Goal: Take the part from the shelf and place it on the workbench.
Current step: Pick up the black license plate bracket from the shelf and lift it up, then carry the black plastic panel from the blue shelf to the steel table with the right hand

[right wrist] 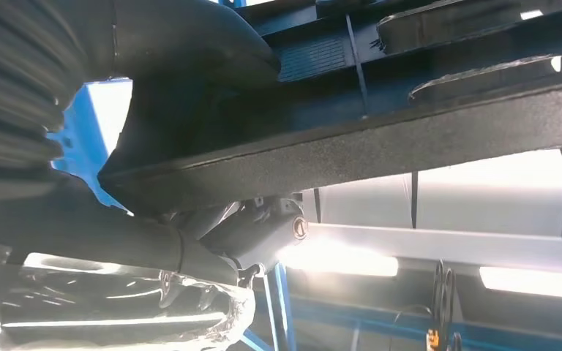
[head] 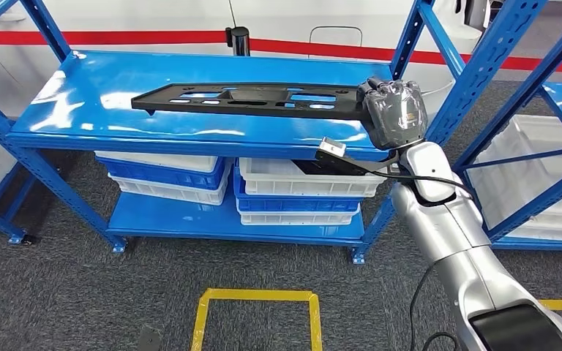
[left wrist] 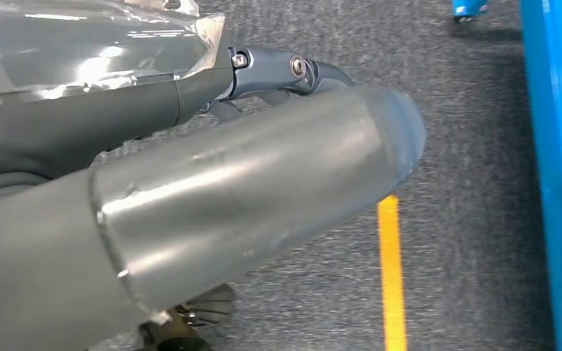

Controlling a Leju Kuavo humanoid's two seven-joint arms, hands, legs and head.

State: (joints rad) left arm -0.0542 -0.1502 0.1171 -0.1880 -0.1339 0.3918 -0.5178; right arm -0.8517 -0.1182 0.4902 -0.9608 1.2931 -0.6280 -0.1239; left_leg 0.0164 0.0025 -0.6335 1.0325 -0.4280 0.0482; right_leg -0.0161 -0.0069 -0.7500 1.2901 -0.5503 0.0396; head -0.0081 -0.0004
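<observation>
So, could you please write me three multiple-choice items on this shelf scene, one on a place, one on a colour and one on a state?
1. Where is the long black part?
A. over the top shelf board
B. in a white bin
C. on the floor

2. What colour is the shelf?
A. red
B. blue
C. green

3. What is the right hand doing?
A. hanging free
B. gripping the part's end
C. resting in a bin

Answers:
1. A, it stretches across above the top board, its shadow below it.
2. B, the boards and posts are blue.
3. B, the hand closes on the part's right end, and the right wrist view shows the part's edge in it.
</observation>
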